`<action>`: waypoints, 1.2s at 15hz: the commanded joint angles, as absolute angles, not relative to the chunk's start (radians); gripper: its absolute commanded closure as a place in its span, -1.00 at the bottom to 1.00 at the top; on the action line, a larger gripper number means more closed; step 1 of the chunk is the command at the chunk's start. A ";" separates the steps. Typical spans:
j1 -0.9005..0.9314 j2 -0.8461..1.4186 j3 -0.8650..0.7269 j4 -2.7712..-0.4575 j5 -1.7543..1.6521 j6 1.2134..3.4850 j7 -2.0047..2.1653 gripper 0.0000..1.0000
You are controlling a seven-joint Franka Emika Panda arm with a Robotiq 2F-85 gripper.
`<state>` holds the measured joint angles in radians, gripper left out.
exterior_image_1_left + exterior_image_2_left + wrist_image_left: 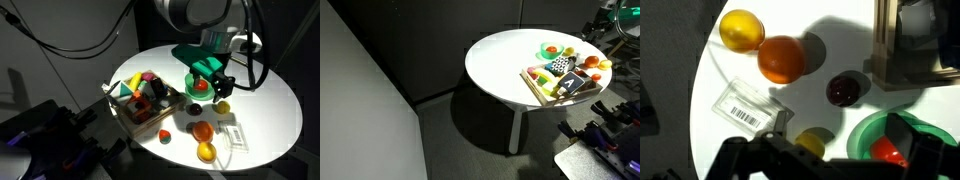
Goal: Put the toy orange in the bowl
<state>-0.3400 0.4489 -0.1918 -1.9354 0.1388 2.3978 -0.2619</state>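
Note:
The toy orange [781,58] is a deep-orange ball lying on the white table, next to a yellower ball [740,30]; it also shows in an exterior view [202,130]. The green bowl [862,132] holds a red-orange round piece [888,152]; the bowl shows in both exterior views [188,82] [542,46]. My gripper [838,128] is open and empty. It hangs over the bowl's edge, one finger above the bowl and the other near a small yellow lemon [812,143], well away from the toy orange. It also shows in an exterior view [207,78].
A wooden tray of mixed toys [120,106] stands beside the bowl. A dark red fruit [843,91] lies between the toy orange and the bowl. A barcode card [748,106] lies near the table's edge. A small red piece [164,135] lies by the tray.

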 commanded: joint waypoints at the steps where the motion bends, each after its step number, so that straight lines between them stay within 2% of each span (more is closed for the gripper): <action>1: -0.349 0.453 -0.181 -1.928 0.131 2.395 -0.256 -1.00; 18: -0.347 0.628 -0.133 -1.722 0.135 2.383 -0.234 -1.00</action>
<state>-0.3394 0.5795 -0.1451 -1.7964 0.1387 2.3985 -0.2563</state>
